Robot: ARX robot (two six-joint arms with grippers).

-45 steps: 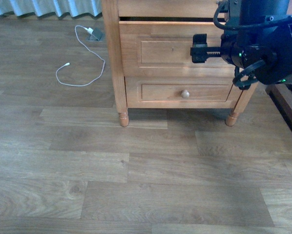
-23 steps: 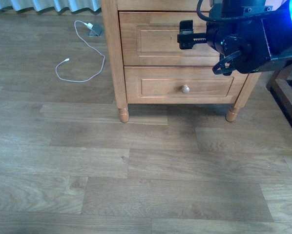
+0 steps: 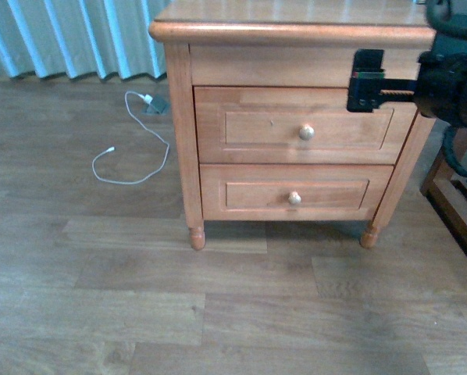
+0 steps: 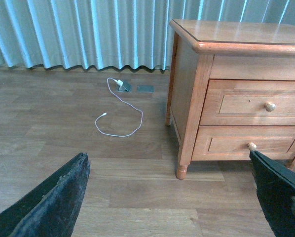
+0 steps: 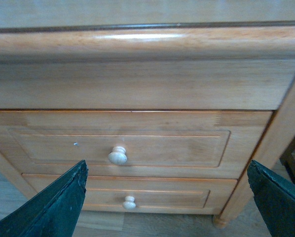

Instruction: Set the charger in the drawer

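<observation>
The drawer (image 3: pixel 257 129) is the upper, taller-fronted one of the honey-coloured nightstand, and it is shut with its round knob (image 3: pixel 306 132) showing. It also appears in the left wrist view as the drawer (image 4: pixel 246 103) and close up in the right wrist view as the drawer (image 5: pixel 152 148). My right gripper (image 3: pixel 366 81) hovers open in front of the nightstand's upper right corner, above the knob and touching nothing; its jaws stand wide apart around the right gripper (image 5: pixel 167 170). My left gripper (image 4: pixel 168 158) is open over the floor, left of the nightstand. The charger is on the floor left of the nightstand.
A white plug with a long white cable (image 3: pixel 132 148) lies on the floor left of the nightstand, near a grey floor plate (image 3: pixel 157 103). The shorter lower drawer (image 3: pixel 294 197) is shut. Pale curtains (image 3: pixel 69 35) hang behind. Dark wooden furniture (image 3: pixel 460 203) stands at the right.
The upper drawer stood slightly open a second ago and is shut now. My right gripper has pulled off the drawer front, up and to the right. The front view has tilted up.
</observation>
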